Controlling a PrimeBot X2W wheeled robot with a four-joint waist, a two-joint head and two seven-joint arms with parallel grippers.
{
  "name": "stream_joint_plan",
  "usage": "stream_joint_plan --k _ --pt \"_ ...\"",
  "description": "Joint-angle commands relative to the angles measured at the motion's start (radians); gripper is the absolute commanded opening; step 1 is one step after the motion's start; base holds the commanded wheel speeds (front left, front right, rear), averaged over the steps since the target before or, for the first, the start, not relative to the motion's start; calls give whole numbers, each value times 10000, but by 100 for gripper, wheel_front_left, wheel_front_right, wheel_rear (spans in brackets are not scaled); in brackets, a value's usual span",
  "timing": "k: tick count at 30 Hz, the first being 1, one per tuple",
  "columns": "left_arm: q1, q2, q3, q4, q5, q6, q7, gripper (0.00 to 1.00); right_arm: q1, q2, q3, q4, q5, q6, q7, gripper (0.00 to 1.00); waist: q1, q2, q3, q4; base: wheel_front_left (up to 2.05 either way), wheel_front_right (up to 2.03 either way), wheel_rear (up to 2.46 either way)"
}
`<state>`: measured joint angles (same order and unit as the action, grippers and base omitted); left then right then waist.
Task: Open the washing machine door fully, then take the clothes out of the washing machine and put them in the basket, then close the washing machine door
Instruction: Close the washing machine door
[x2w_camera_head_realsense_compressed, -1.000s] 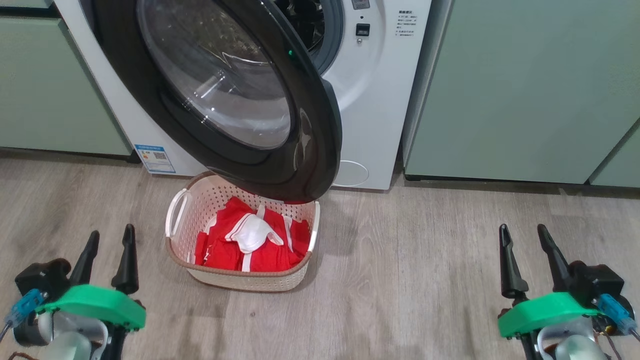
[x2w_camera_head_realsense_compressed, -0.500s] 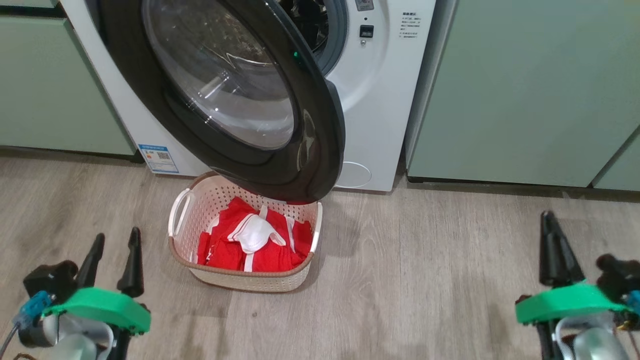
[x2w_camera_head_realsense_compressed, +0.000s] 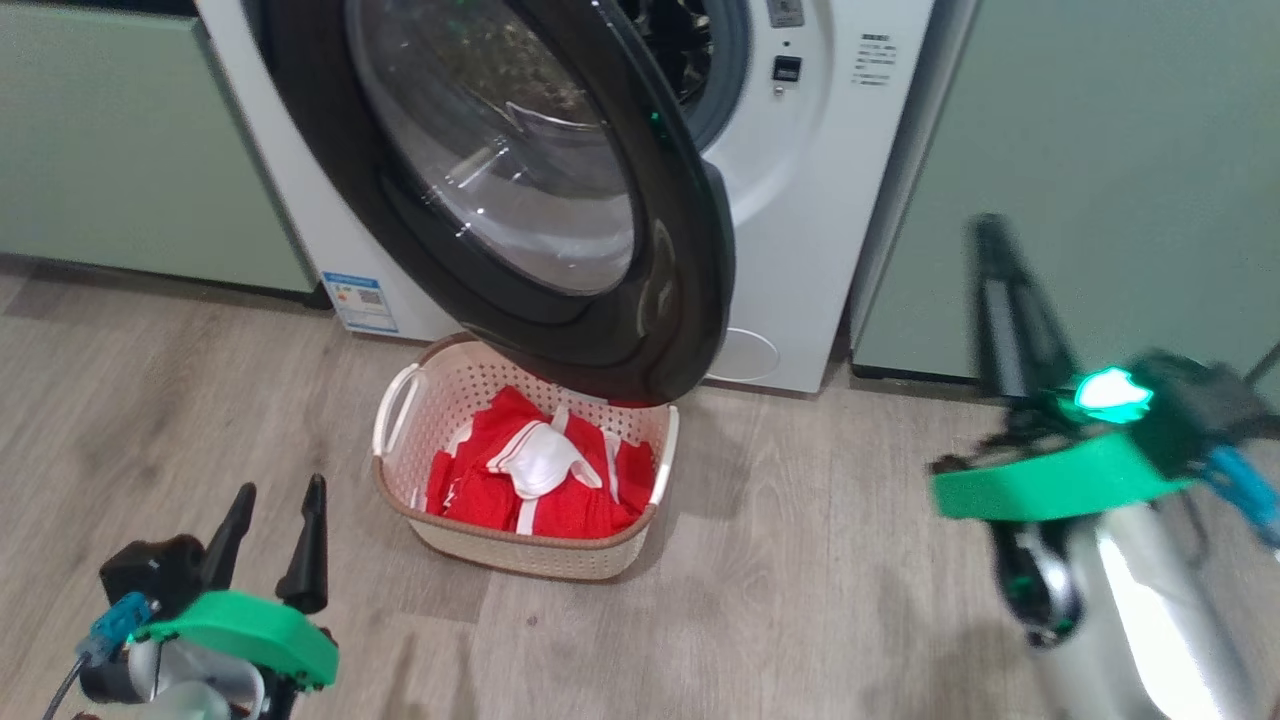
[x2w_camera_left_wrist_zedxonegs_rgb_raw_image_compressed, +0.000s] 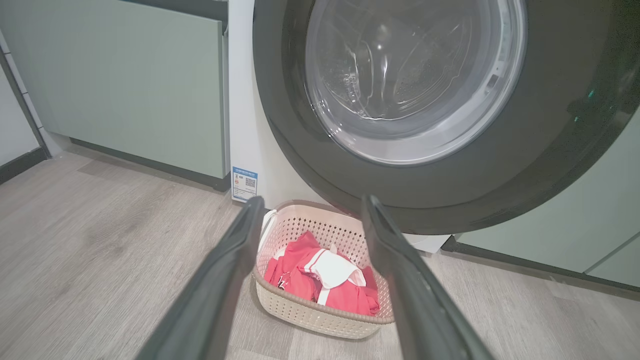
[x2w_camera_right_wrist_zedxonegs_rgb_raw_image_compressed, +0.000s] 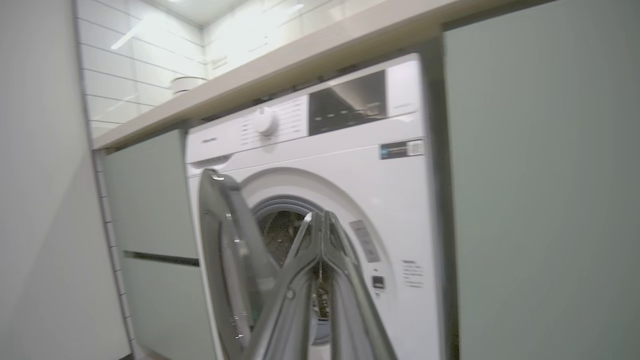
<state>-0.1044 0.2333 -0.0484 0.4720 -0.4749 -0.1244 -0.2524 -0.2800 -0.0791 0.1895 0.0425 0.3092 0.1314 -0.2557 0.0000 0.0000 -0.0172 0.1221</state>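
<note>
The washing machine door (x2w_camera_head_realsense_compressed: 500, 180) stands swung open from the left side of the washing machine (x2w_camera_head_realsense_compressed: 800, 230), its black rim hanging over the back of the basket (x2w_camera_head_realsense_compressed: 520, 562). The right pincer (x2w_camera_head_realsense_compressed: 990, 260) is blurred in the head view, held up well to the right of the door and in front of the pale green cabinet (x2w_camera_head_realsense_compressed: 1100, 150), touching neither; its two fingers are pressed together and grip nothing. In the right wrist view that pincer (x2w_camera_right_wrist_zedxonegs_rgb_raw_image_compressed: 320, 220) points at the machine (x2w_camera_right_wrist_zedxonegs_rgb_raw_image_compressed: 350, 165), its joined tips lying over the dark drum opening, with the door's open edge (x2w_camera_right_wrist_zedxonegs_rgb_raw_image_compressed: 220, 240) just to their left, beneath the counter (x2w_camera_right_wrist_zedxonegs_rgb_raw_image_compressed: 300, 55).

The left pincer (x2w_camera_head_realsense_compressed: 280, 490) sits low at the lower left above the wooden floor (x2w_camera_head_realsense_compressed: 800, 560), nearer the robot than the basket and to its left, apart from it; its fingers are spread wide and hold nothing. In the left wrist view the pincer (x2w_camera_left_wrist_zedxonegs_rgb_raw_image_compressed: 312, 210) frames the basket (x2w_camera_left_wrist_zedxonegs_rgb_raw_image_compressed: 310, 315) between its fingers, with the door (x2w_camera_left_wrist_zedxonegs_rgb_raw_image_compressed: 410, 80) looming above.

The basket rests on the floor close in front of the machine, near the blue label (x2w_camera_head_realsense_compressed: 360, 300) and the small round hatch (x2w_camera_head_realsense_compressed: 745, 355); the clothes (x2w_camera_head_realsense_compressed: 500, 490) lie heaped inside it, red with white stripes and a white piece on top, the same heap showing in the left wrist view (x2w_camera_left_wrist_zedxonegs_rgb_raw_image_compressed: 300, 280); what the drum holds cannot be made out.
</note>
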Motion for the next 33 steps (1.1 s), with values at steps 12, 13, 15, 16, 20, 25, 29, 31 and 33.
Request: stream_joint_plan --k 12,13,15,16,20,25,29,31,33 --pt "-669 -86 40 5 148 -63 -93 100 -2058 -135 4458 1489 886 -7 -61 0 0 0 78 1032 0 0 0" --pt "-714 -114 -18 13 144 -63 -93 100 -2100 -96 4618 1804 993 -7 -61 0 0 0 97 1118 0 0 0" --pt "-795 -164 -112 20 125 -63 -93 100 -2193 -15 4863 2525 1188 -7 -61 0 0 0 128 1267 0 0 0" --pt "-812 -178 -144 17 121 -63 -93 100 -2261 27 4967 2902 1281 -7 -61 0 0 0 139 1313 0 0 0" --pt "-852 -211 -284 20 65 -63 -93 100 -2698 177 5126 4363 1642 -7 -61 0 0 0 228 1453 0 0 0" --pt "-990 -258 -448 -18 -12 -63 -93 100 -3476 265 5069 5767 1980 -7 -61 0 0 0 489 1620 0 0 0" --pt "-1210 -368 -629 -124 -82 -63 -93 100 -4173 282 4906 6664 2072 -7 -61 0 0 0 841 1790 0 0 0" --pt "-1285 -420 -713 -190 -111 -63 -93 100 -4474 284 4753 6988 2149 -7 -61 0 0 0 975 1873 0 0 0" --pt "-1311 -460 -778 -242 -133 -63 -93 100 -4715 285 4580 7299 2182 -7 -61 0 0 0 1064 1942 0 0 0"
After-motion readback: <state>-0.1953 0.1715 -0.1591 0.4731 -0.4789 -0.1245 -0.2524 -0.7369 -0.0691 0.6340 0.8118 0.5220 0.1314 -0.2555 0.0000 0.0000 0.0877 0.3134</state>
